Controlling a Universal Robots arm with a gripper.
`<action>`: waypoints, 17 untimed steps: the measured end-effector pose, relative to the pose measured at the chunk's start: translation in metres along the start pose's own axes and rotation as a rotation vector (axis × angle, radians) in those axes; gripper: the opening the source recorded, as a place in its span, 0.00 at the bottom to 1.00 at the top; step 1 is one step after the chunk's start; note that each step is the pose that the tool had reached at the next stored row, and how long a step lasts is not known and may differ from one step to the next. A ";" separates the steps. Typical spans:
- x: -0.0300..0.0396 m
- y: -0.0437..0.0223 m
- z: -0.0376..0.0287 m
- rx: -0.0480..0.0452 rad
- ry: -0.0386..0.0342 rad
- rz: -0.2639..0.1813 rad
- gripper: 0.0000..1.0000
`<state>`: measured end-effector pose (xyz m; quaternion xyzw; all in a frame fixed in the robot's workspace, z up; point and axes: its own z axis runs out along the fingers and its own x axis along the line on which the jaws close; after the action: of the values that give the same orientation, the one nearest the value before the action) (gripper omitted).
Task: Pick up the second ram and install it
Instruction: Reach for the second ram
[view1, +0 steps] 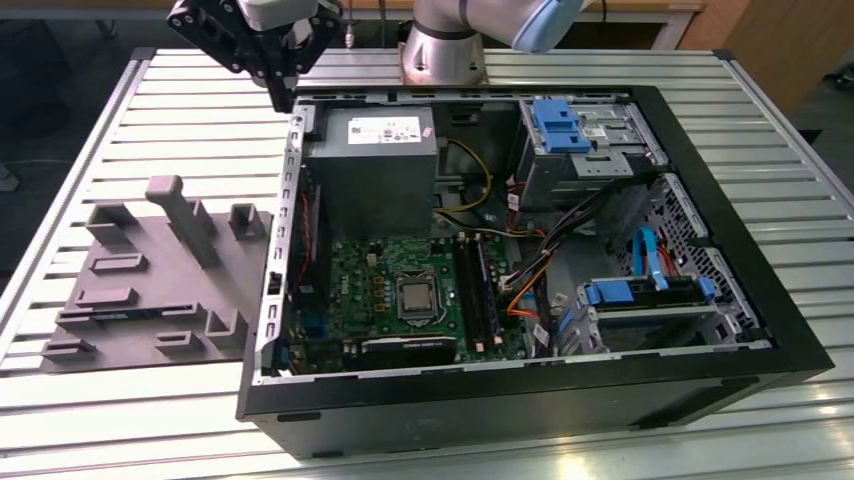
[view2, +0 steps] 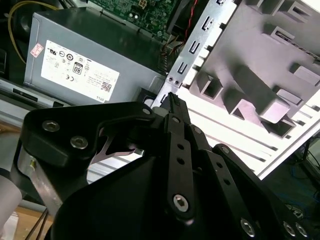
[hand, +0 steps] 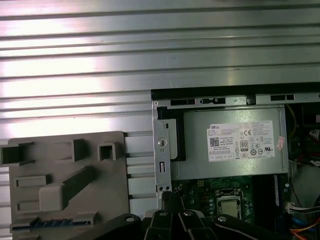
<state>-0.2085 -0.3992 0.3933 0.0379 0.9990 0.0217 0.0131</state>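
Observation:
The second ram (hand: 50, 223) lies as a dark strip with bluish blocks in a slot at the near end of the grey fixture (hand: 65, 150); in the exterior view it is a thin dark line (view1: 96, 316) near the fixture's (view1: 134, 270) front left. My gripper (view1: 282, 100) hangs above the back left corner of the open computer case (view1: 747, 300), well away from the ram. Its black fingers meet at the tip in both wrist views (view2: 170, 97) (hand: 167, 196), shut with nothing between them. The green motherboard (view1: 387, 290) with its long black slots (view1: 474, 290) lies inside the case.
A grey power supply (view1: 371, 150) fills the case's back left, just beside the gripper. Blue drive cages (view1: 561, 125) and orange and blue cables (view1: 641, 260) crowd the exterior view's right side. The fixture has tall grey uprights (view1: 180, 215). Ribbed metal table (view1: 134, 400) surrounds everything.

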 end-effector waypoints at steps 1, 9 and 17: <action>0.0007 -0.0001 0.0000 0.0000 0.0000 0.000 0.11; 0.0073 -0.0008 -0.0002 0.0000 0.0000 0.000 0.11; 0.0141 -0.0014 -0.0004 0.0000 0.0000 0.000 0.11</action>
<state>-0.2227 -0.3995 0.3933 0.0379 0.9990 0.0217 0.0130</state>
